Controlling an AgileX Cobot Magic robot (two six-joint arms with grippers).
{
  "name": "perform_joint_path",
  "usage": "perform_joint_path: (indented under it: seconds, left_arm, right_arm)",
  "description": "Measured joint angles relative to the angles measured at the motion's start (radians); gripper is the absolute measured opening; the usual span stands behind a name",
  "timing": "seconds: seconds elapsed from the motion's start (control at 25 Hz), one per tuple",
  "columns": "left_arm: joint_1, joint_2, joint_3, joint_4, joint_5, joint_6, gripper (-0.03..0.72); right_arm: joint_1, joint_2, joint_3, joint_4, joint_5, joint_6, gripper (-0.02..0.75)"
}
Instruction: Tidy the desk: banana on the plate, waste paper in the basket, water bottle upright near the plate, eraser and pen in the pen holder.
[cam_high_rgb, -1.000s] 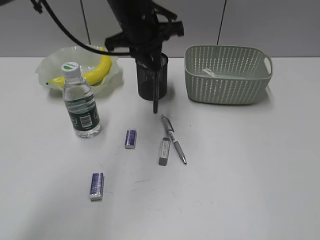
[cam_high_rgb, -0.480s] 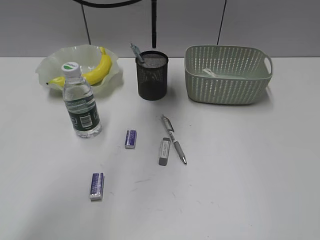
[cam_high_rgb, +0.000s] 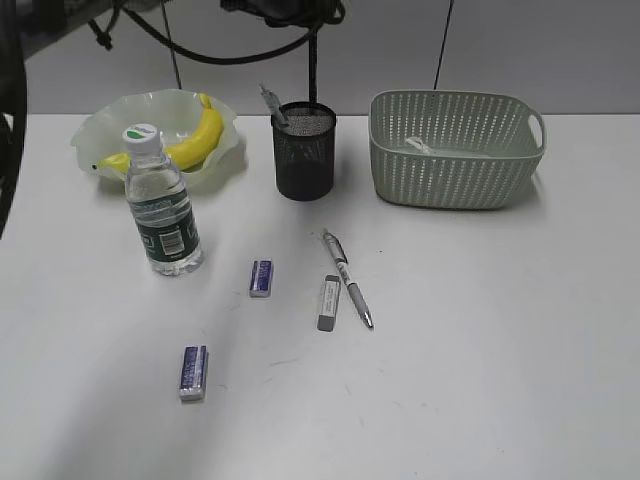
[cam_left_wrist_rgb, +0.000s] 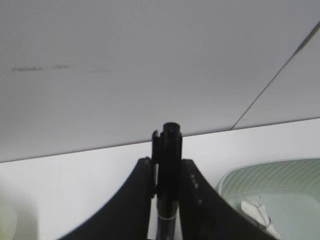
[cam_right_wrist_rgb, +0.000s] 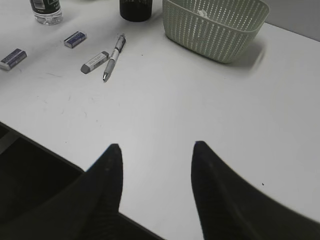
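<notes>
My left gripper (cam_left_wrist_rgb: 166, 172) is pinched on a black pen (cam_left_wrist_rgb: 169, 165), a light, stiff, slick stick held upright near its top end, its lower end at the pen holder's mouth. The silver pen (cam_high_rgb: 347, 277) lies on the desk (cam_high_rgb: 480, 330) at the holder's five o'clock, beside a grey eraser (cam_high_rgb: 328, 302); I'd take it mid-barrel. My right gripper (cam_right_wrist_rgb: 155, 150) hangs spread and empty.
</notes>
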Motion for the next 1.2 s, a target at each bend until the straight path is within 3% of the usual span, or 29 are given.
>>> perform_joint_path:
  seconds: [0.72, 0.84, 1.0, 1.2]
  left_arm:
    - [-0.002, 0.074, 0.000, 0.050, 0.027, 0.000, 0.112]
    - [-0.002, 0.074, 0.000, 0.050, 0.034, 0.000, 0.162]
    - [-0.002, 0.074, 0.000, 0.050, 0.048, 0.000, 0.302]
    - [-0.002, 0.070, 0.000, 0.050, 0.070, 0.000, 0.339]
  right_arm:
    - [0.000, 0.000, 0.000, 0.000, 0.000, 0.000, 0.369]
    - [0.000, 0.000, 0.000, 0.000, 0.000, 0.000, 0.368]
    - [0.000, 0.000, 0.000, 0.000, 0.000, 0.000, 0.368]
    - [0.000, 0.000, 0.000, 0.000, 0.000, 0.000, 0.368]
